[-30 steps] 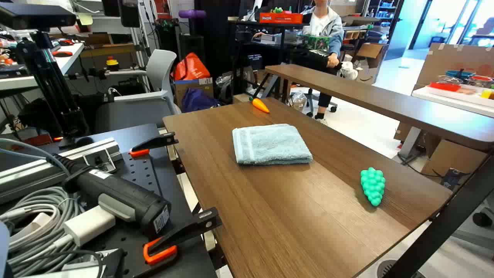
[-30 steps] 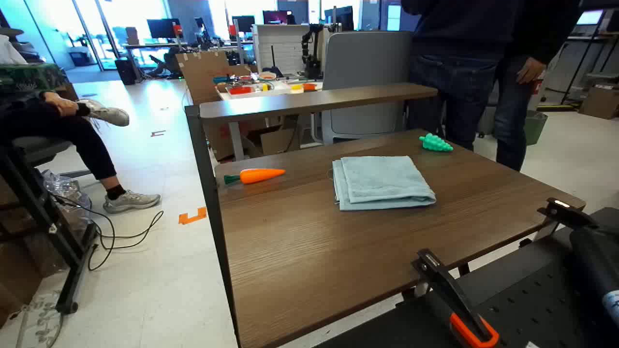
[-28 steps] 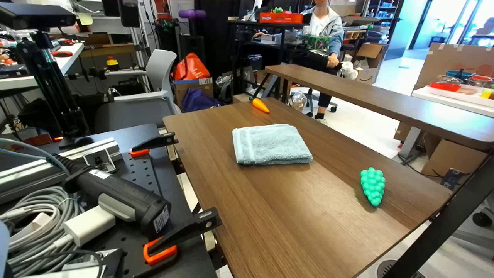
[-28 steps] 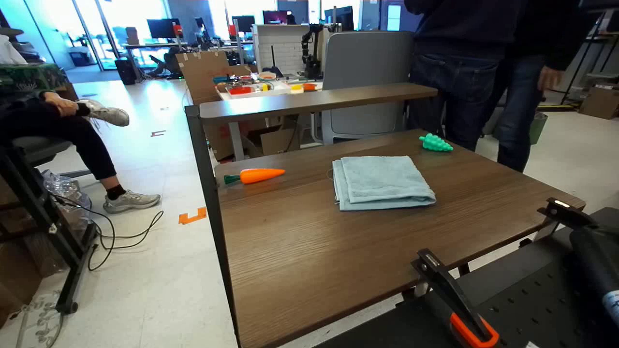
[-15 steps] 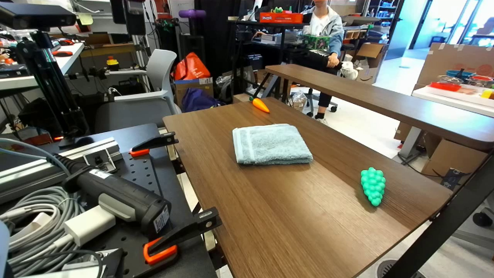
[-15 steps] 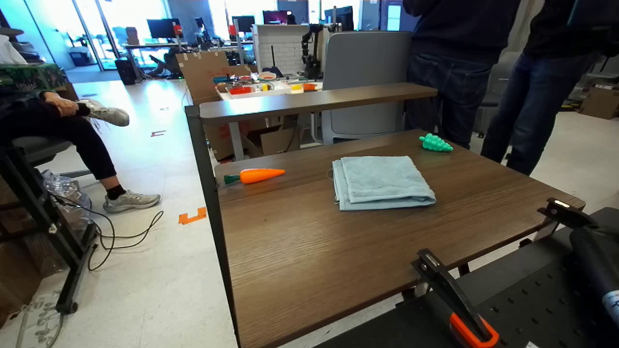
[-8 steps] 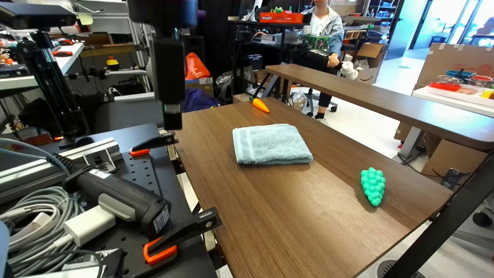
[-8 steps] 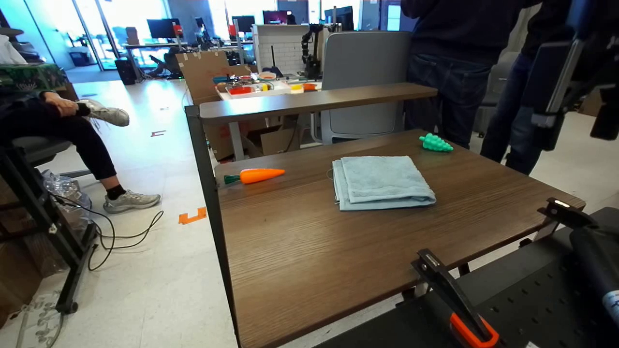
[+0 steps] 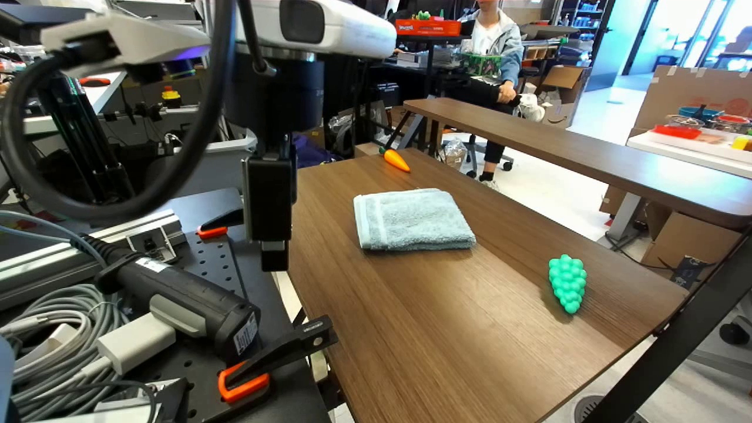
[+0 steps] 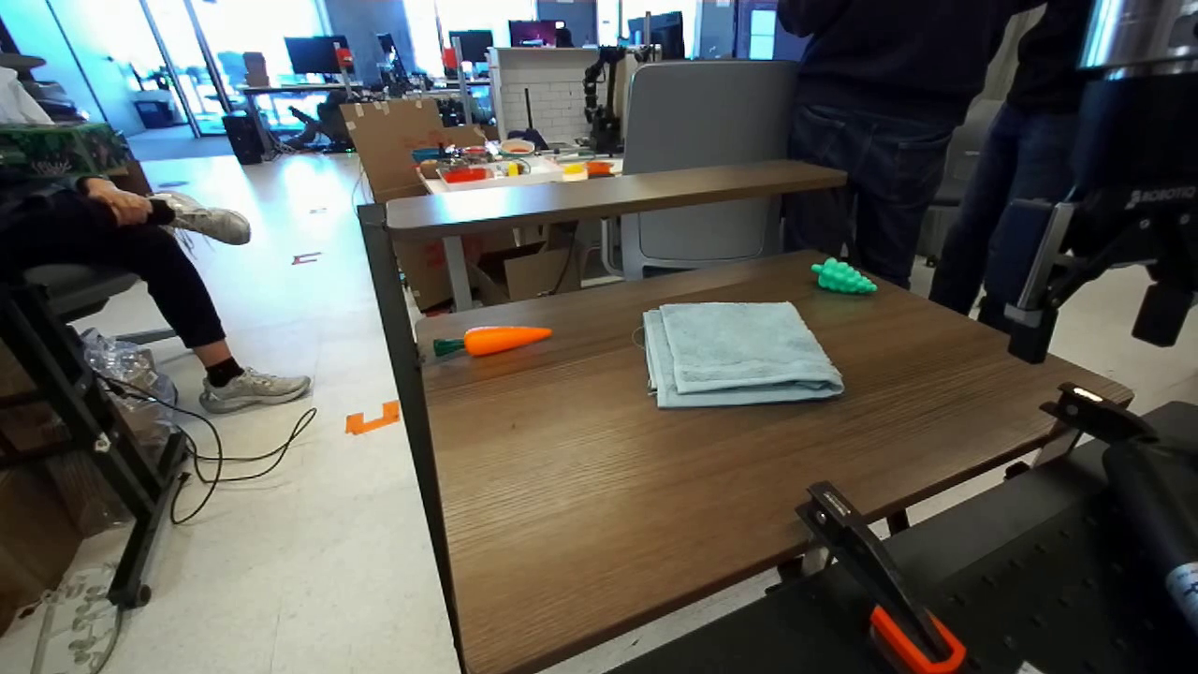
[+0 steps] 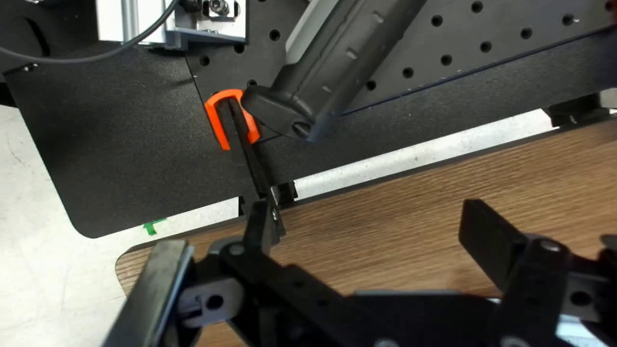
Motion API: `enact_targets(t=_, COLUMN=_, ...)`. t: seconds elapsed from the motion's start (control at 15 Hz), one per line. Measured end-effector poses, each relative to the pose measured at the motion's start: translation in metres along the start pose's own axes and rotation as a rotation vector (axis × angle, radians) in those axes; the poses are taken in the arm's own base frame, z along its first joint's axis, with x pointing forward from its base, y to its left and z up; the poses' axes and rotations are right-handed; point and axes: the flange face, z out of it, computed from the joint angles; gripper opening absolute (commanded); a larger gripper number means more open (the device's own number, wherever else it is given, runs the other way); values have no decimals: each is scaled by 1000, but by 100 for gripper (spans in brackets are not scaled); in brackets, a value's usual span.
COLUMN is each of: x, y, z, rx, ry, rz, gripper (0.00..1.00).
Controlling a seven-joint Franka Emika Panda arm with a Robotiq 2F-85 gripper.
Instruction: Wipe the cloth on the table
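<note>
– Hand (image 10: pixel 1095 335) is spread wide, holding nothing. Why?
– Perhaps for taking the cloth (image 10: pixel 739 354), folded on the tabletop (image 10: pixel 580 468), well apart from it; folds probably give thickness to pinch.

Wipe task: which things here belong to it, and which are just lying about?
In the job:
cloth, light blue, folded
table, under the cloth
end effector, open, holding nothing

Just lying about:
orange carrot, on the table
green bumpy object, likewise
coiled grey cable, off the table
</note>
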Motion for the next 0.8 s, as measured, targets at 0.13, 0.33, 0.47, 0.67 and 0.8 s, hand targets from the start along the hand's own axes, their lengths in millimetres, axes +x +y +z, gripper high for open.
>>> enact_targets(t=0.13, x=0, y=0, z=0, rx=0, ry=1, rz=1, gripper=100)
enact_targets(t=0.33, x=7, y=1, z=-1, rx=-1, ry=10, rz=38, gripper=100)
enact_targets(t=0.47, x=22, y=4, z=-1, rx=2, ry=19, rz=69, gripper=100)
enact_targets(t=0.67, x=55, y=12, z=5, rx=17, ry=16, rz=124, gripper=100)
enact_targets(t=0.8, x=82, y=17, z=13, rx=42, ry=11, rz=172, gripper=100)
